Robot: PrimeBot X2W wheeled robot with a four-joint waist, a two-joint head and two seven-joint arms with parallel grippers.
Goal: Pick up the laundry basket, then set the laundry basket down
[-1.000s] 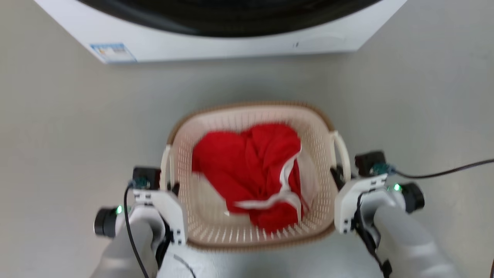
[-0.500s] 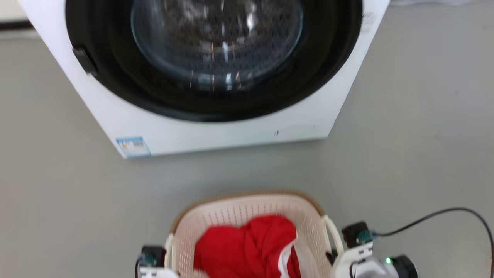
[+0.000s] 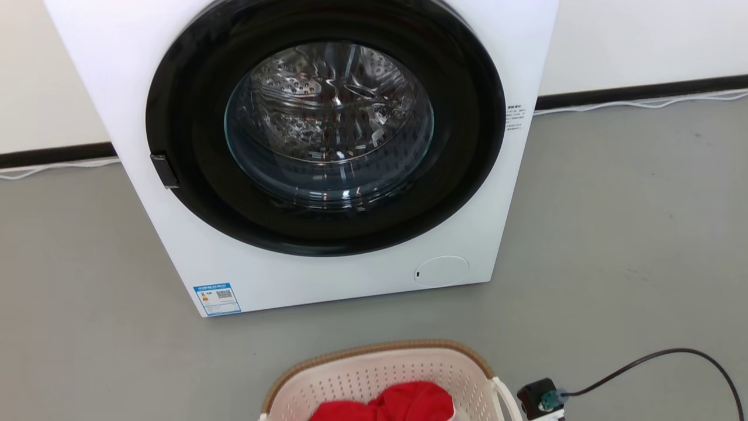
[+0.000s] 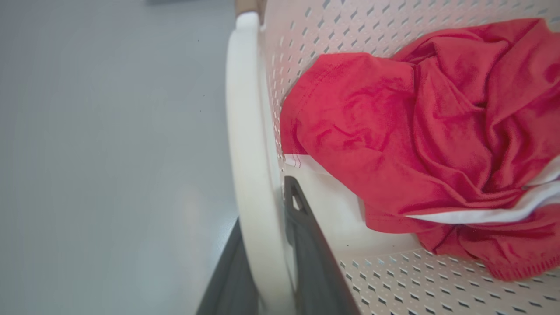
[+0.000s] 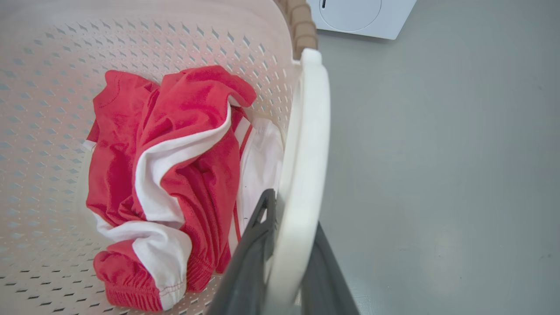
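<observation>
On the left, the left gripper [image 4: 264,205] has its fingers clamped on the laundry basket's [image 4: 341,26] left loop handle [image 4: 245,131]. One dark finger sits outside the white loop and the other is slipped between the loop and the perforated wall. The basket lies low in front of the robot, at the bottom edge of the head view. It is on the near side of the washing machine [image 3: 327,280] and apart from it, with grey floor [image 3: 613,234] between them. Whether its base is off the floor I cannot tell. A crumpled red garment [image 4: 393,131] with white trim lies inside. On the right, the right gripper [image 5: 292,210] holds the right loop handle [image 5: 306,131] the same way, fingers closed on either side of it. The hold is on two smooth, narrow loops only, so the likeliest trouble is the basket tilting if one arm rises or lowers faster than the other. A handle could then slide along the fingers or slip out. Set down askew, one edge would land first and the basket might rock. The black cable [image 3: 643,356] looping from the right wrist could also snag.
</observation>
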